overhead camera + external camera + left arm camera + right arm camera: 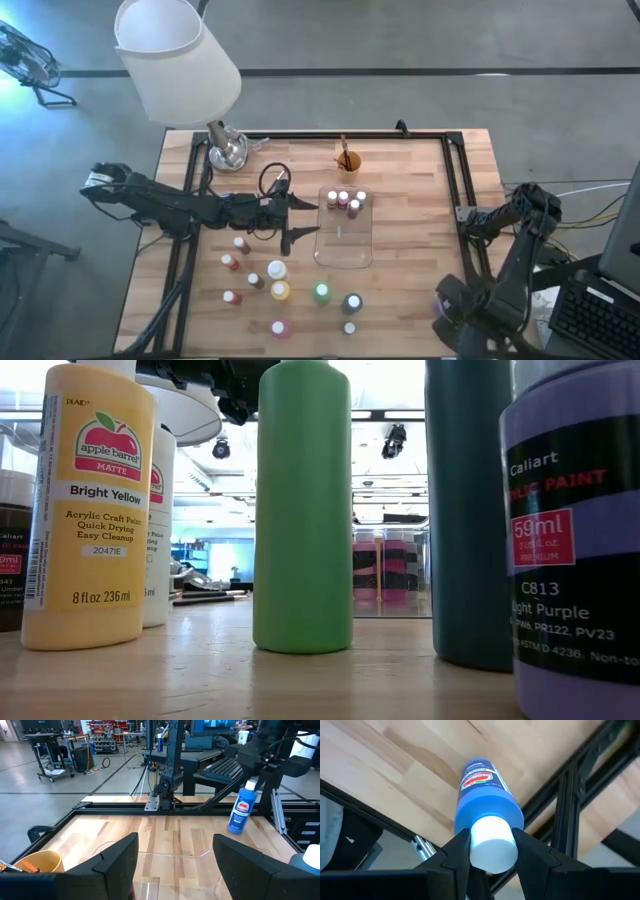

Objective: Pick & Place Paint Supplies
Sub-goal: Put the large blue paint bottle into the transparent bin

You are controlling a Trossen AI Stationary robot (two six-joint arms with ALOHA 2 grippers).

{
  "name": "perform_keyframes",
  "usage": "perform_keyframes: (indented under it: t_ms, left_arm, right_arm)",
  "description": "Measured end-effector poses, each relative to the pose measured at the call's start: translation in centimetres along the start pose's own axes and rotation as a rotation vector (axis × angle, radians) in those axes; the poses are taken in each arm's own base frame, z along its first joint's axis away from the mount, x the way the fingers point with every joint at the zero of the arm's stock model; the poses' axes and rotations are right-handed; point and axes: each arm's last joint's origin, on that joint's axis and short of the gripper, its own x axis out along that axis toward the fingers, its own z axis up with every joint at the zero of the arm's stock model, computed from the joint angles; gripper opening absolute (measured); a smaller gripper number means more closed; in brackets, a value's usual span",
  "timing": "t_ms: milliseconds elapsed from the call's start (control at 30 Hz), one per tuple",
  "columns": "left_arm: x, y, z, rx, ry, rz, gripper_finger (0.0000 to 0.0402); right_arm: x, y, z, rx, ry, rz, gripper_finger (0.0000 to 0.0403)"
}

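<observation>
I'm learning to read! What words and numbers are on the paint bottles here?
Yellow bottle: "apple barrel", "MATTE", "Bright Yellow", "Acrylic Craft Paint", "Quick Drying", "Easy Cleanup", "20471E", "8 fl oz 236 ml".
Purple bottle: "Caliart", "PAINT", "59ml", "PREMIUM", "C813", "ight Purple", "PR122, PV23"; the bottom line is cut off.
Green bottle: no words showing.
Blue bottle: label too blurred to read.
Brown bottle: label mostly cut off.

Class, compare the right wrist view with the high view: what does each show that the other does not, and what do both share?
Only the right wrist view: the right gripper shut on the white cap of a blue paint bottle.

Only the high view: the clear tray with small bottles at one end, the orange cup, the lamp, and the left gripper open beside the tray.

Both: the wooden table and its black frame.
</observation>
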Motion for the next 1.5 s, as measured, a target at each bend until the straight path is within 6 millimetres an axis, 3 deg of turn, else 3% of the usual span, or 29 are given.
perform_keyframes:
  t_ms: [400, 1067, 1500]
  left_arm:
    - [0.0, 0.0, 0.0, 0.000, 0.000, -0.005, 0.0262]
    - [0.0, 0.0, 0.0, 0.000, 0.000, -0.005, 0.0262]
    - [0.0, 0.0, 0.1, -0.001, -0.008, -0.005, 0.0262]
  right_arm:
    - [-2.1, -1.1, 4.5, -0.097, -0.116, 0.028, 0.0120]
    - [-7.5, -6.6, 12.4, -0.244, -0.476, 0.164, 0.0115]
    - [-9.5, -5.2, 15.9, -0.395, -0.581, 0.262, 0.0115]
